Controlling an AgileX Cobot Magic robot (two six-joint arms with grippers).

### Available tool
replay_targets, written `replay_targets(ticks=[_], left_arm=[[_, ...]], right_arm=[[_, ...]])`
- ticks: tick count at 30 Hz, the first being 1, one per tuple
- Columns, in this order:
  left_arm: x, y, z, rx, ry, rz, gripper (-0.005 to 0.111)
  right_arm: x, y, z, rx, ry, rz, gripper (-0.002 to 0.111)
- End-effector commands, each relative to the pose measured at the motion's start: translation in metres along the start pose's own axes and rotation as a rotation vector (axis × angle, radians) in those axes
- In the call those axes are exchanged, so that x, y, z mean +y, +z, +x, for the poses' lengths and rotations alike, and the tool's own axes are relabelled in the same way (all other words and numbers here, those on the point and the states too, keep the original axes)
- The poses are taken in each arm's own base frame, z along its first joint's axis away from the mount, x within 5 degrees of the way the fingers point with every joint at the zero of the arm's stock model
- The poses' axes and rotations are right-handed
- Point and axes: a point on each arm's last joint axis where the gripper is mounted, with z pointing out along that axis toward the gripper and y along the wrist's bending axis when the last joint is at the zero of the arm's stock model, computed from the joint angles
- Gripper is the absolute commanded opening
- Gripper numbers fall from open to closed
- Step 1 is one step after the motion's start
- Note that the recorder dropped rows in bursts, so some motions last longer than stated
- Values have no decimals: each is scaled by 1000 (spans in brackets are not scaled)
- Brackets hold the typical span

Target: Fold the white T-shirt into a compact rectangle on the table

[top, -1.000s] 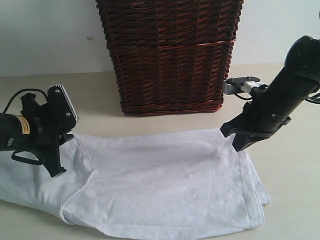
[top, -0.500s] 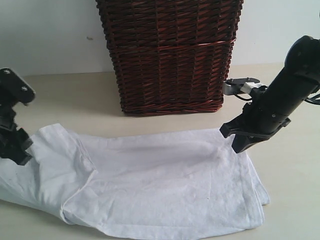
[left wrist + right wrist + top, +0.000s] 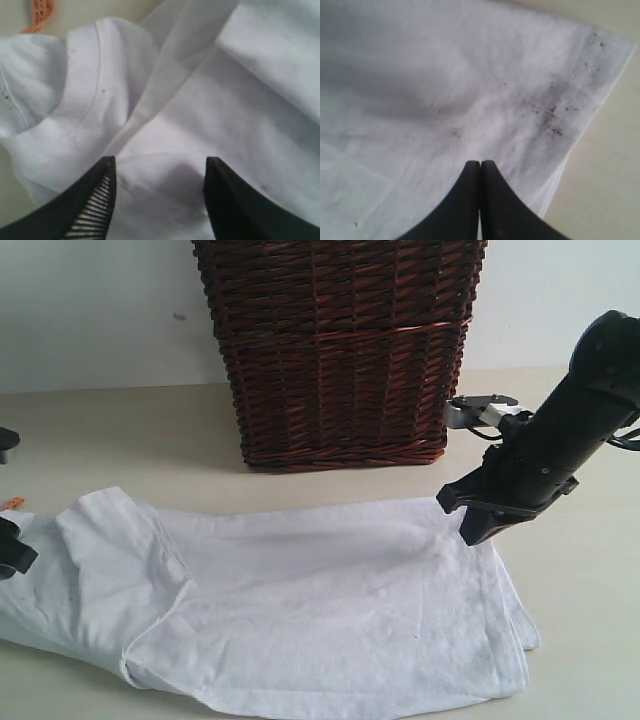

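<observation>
One soft, light white T-shirt (image 3: 320,610) lies flat on the table (image 3: 150,430) — left tool (image 3: 160,162) gapes empty by the collar (image 3: 95,75), right tool (image 3: 480,165) is closed at the hem (image 3: 560,115), hold unclear; grasp seamed edges.

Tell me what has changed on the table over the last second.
The left gripper swung left off the sleeve of the white short-sleeved cotton T-shirt, nearly out of the exterior view; its jaws stand open, holding nothing. The right gripper, shut, stayed at the shirt's far right corner. The shirt's body, the dark brown wicker basket and the pale cream tabletop are unchanged.
</observation>
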Motion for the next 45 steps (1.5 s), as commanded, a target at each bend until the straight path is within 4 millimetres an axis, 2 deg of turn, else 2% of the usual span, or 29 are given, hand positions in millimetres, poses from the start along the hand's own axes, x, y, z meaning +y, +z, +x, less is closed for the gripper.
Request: replay_targets(ticks=[1,6,11,16,18,22,23,33,39,41,43,45], left_arm=[[4,-1,-9,-85,9,-30,53],[6,6,-7,-61,-9,-25,53],[19,19,4,9,-107,-21,53],[20,18,7,39,-120,-17,50],[20,17,9,80,-113,-8,41],[17,16,18,186,-72,19,4],[17,16,20,209,-67,22,1],[13,9,39,430,-49,61,0],[16,6,40,436,-44,36,1],[18,4,36,383,-68,3,9],[21,-1,32,324,-81,-29,24],[23,-8,28,265,-84,-54,47]], right_arm=[[0,-6,-4,-35,-13,6,0],[0,-6,-4,-34,-13,6,0],[1,-6,-3,-20,-13,-3,0],[1,-6,-3,-23,-13,-1,0],[1,-6,-3,-25,-12,-1,0],[2,-6,-3,-27,-5,-9,0],[2,-6,-4,-28,2,-16,0],[5,-6,-3,-19,4,-42,0],[5,-6,-3,-22,9,-46,0],[5,-6,-3,-23,9,-48,0],[5,-6,-4,-27,12,-50,0],[5,-6,-4,-29,6,-50,0]])
